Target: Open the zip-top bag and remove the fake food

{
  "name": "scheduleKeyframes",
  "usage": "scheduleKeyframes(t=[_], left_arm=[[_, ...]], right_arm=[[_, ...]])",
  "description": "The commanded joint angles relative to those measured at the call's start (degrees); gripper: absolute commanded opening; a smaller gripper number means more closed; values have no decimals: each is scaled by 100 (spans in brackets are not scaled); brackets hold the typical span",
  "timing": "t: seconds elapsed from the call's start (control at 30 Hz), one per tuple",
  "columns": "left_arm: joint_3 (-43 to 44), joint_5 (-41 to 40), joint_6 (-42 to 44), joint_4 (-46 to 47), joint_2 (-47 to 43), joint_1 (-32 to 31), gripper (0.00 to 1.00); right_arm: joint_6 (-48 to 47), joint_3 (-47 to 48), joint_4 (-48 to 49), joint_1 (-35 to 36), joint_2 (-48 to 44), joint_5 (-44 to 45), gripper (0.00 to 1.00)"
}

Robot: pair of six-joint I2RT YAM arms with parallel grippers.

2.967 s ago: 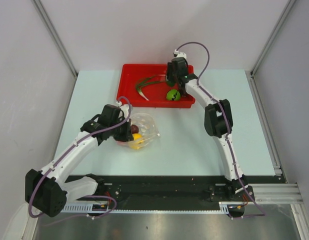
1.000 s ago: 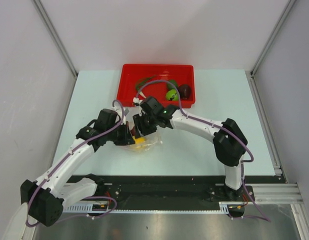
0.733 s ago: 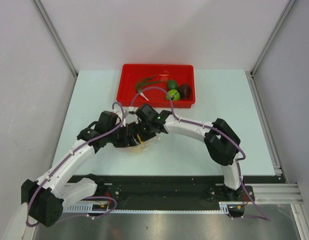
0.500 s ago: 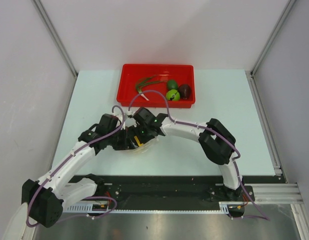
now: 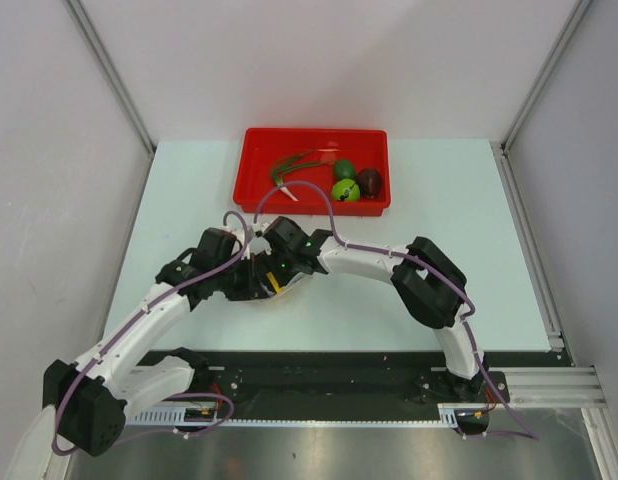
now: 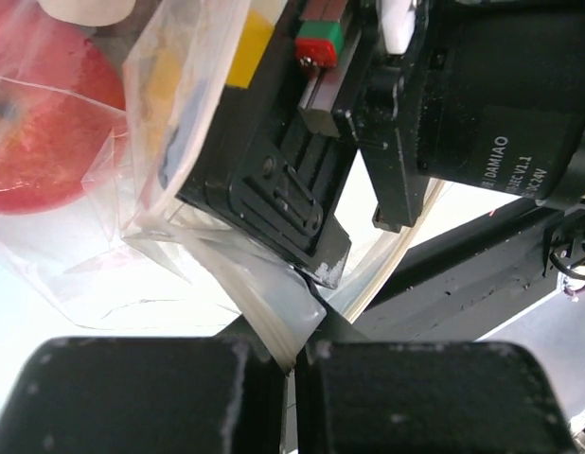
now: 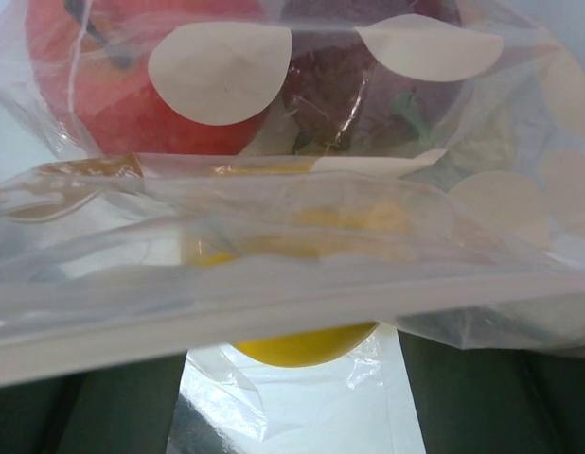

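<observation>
1. zip-top bag (image 7: 302, 208): lies on the table (image 5: 439, 230), on the near side of the red tray (image 5: 257, 190); it holds a red ball (image 7: 113, 113), a yellow ball (image 7: 302, 345) and a dark maroon piece (image 7: 340, 85).
2. left gripper (image 6: 292, 355): jaws closed tight, pinching the bag's whitish zip strip.
3. right gripper (image 7: 288, 374): jaws spread wide at the bag, with the zip strip lying across the gap.
4. red tray: contains a green onion (image 5: 289, 168), a bright green ball (image 5: 346, 190) and a maroon fruit (image 5: 369, 182).
</observation>
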Motion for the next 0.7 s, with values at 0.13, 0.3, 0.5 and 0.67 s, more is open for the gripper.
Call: scheduleKeyframes(t=[0.13,0.3,0.5,0.67], left_arm=[[-62,152,-160,340,-131,-37,0],[-19,-189,-204,279,-105,-37,0],[166,-524,6,112,-114,-37,0],[245,-648,217,121,-35,-37,0]], right_arm=[[-234,347,-90,25,-412,331,58],[-155,383,-442,-107,-912,331,52],[56,365,-521,-353,-1458,-46,52],[196,417,-539,-572,-1906,-581,52]])
